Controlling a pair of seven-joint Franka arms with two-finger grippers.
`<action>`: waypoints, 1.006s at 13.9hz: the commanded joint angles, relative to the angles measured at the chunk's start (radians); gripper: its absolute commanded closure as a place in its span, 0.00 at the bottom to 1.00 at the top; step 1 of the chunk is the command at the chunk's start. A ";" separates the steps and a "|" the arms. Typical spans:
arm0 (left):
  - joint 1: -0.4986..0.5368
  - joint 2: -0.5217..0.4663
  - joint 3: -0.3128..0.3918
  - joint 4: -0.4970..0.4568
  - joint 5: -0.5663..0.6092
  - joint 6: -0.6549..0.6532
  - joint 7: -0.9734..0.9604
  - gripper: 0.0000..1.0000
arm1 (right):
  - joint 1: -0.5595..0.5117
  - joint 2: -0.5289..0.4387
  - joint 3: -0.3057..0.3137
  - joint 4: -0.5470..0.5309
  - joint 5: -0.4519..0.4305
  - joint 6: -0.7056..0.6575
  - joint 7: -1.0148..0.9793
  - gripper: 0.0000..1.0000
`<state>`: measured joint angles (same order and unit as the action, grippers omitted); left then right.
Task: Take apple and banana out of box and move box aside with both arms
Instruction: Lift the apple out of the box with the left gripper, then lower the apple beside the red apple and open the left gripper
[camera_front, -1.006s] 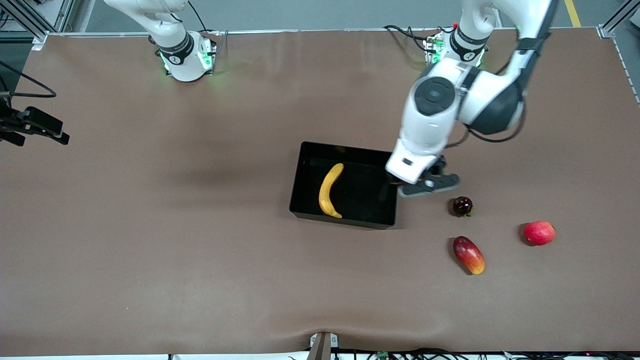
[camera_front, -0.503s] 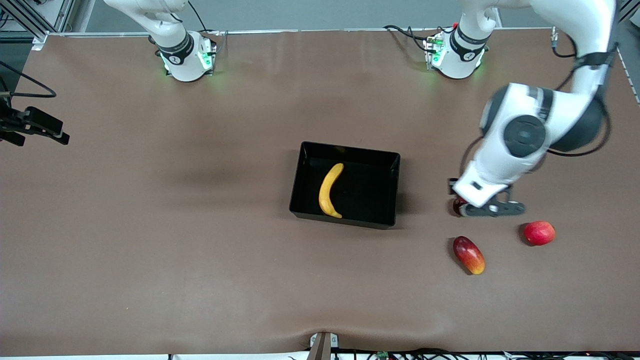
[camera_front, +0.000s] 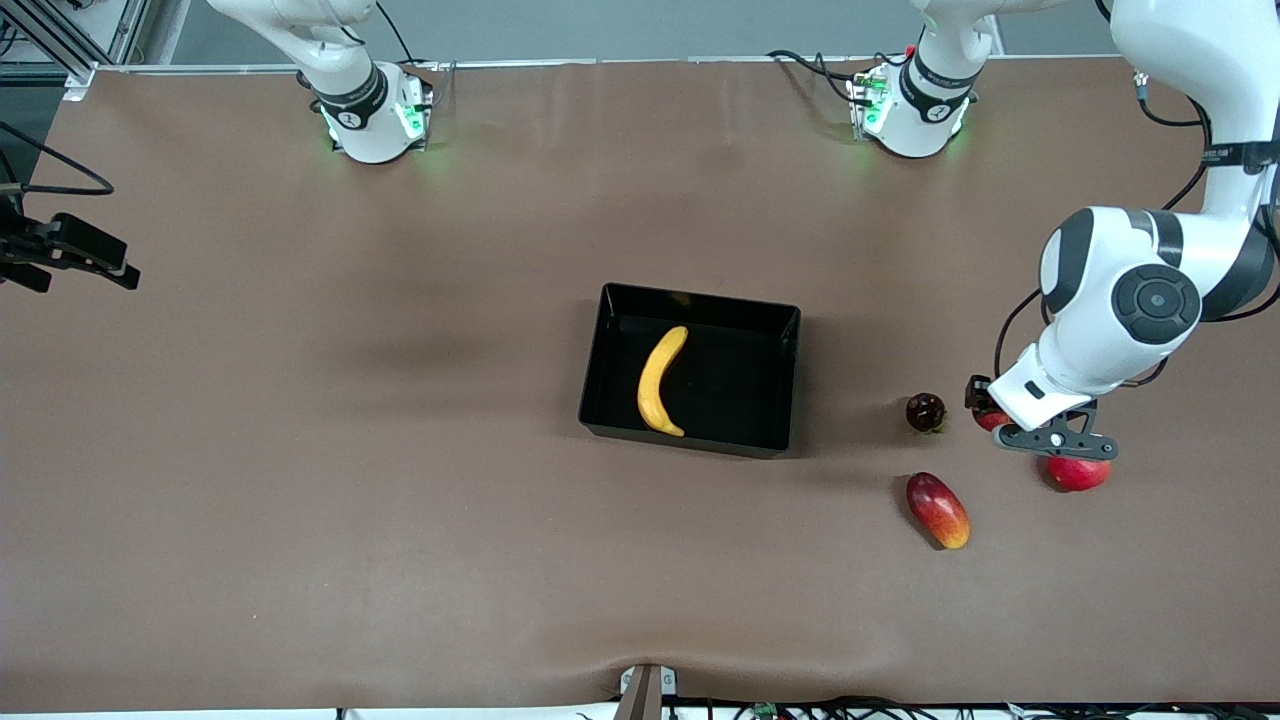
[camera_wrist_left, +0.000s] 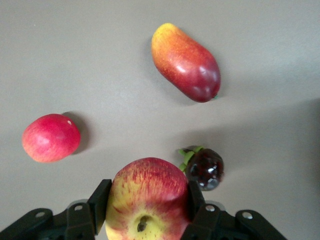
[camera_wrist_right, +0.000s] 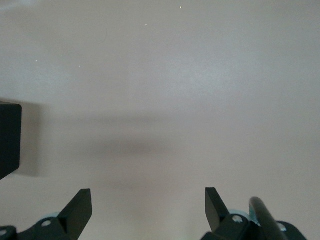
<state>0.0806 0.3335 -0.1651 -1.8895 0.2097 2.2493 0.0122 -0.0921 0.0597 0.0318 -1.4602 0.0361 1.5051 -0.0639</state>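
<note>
We carry the small round red-yellow apple (camera_wrist_left: 146, 199), smooth and firm, gripped across its middle by our left pincer (camera_wrist_left: 145, 212) over the brown bench (camera_front: 300, 450), while the released right pincer (camera_wrist_right: 148, 207) waits and the long yellow banana (camera_front: 660, 380) lies in the glossy black box (camera_front: 770, 440).

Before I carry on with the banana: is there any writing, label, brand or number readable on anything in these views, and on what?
No text can be read in any view.
Left arm: small dark lettering on a band near its upper link, too small to read.
Arm bases: a round mark on each black collar, too blurred to read.
Box, banana, apple and the other fruits: no labels or stickers visible.
</note>
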 joint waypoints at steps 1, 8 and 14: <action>0.041 0.031 -0.008 -0.033 0.016 0.120 0.053 1.00 | -0.014 -0.017 0.010 -0.011 0.016 -0.003 -0.005 0.00; 0.131 0.110 -0.011 -0.025 0.014 0.197 0.144 1.00 | -0.014 -0.017 0.010 -0.009 0.016 -0.003 -0.005 0.00; 0.128 0.156 -0.011 -0.013 0.014 0.220 0.146 1.00 | -0.012 -0.015 0.010 -0.008 0.016 0.000 -0.007 0.00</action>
<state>0.2018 0.4721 -0.1704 -1.9087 0.2097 2.4455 0.1477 -0.0921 0.0597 0.0316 -1.4603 0.0361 1.5052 -0.0639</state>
